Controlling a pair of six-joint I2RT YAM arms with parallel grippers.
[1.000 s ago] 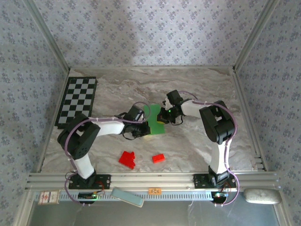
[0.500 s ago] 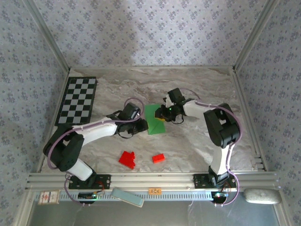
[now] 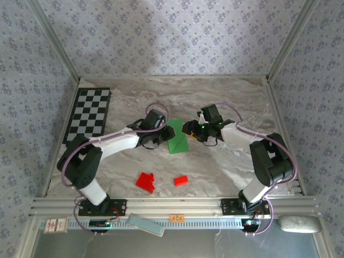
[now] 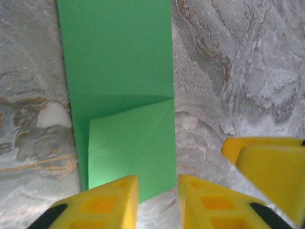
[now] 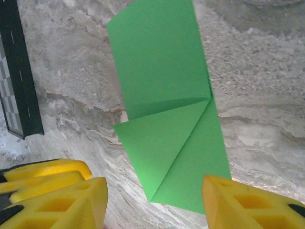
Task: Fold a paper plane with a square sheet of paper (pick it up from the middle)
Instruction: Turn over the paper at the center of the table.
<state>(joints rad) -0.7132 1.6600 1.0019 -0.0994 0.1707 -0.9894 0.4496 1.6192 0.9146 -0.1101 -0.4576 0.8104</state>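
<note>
Behind both claws, toward the arm bases, two red blocks (image 3: 145, 181) lie on the marble table (image 3: 231, 102), well apart from the paper.

The left claw (image 4: 157, 185) has its jaws a narrow gap apart and holds nothing. The near edge of the green paper (image 4: 119, 71) lies just under and ahead of that gap. From this claw the paper is a long strip whose long axis runs straight away from the fingertips. It lies slightly to the left of the claw's centre line. The end nearest the claw carries a folded-over triangular flap, and the far end is plain and flat. A yellow finger of the other claw sits just to the right.

The right claw (image 5: 155, 183) stands wide open, gripping nothing. The flap end of the paper lies on the table between its two fingers and just ahead of them. That near end comes to an angled corner pointing back at the claw. The long axis runs away from it, leaning a little left.

From above, the strip lies flat between the two claws, left claw on its left and right claw on its right. Its length runs from the near side toward the far side of the table. Far off to the left of the left claw lies the checkered board (image 3: 88, 114).
</note>
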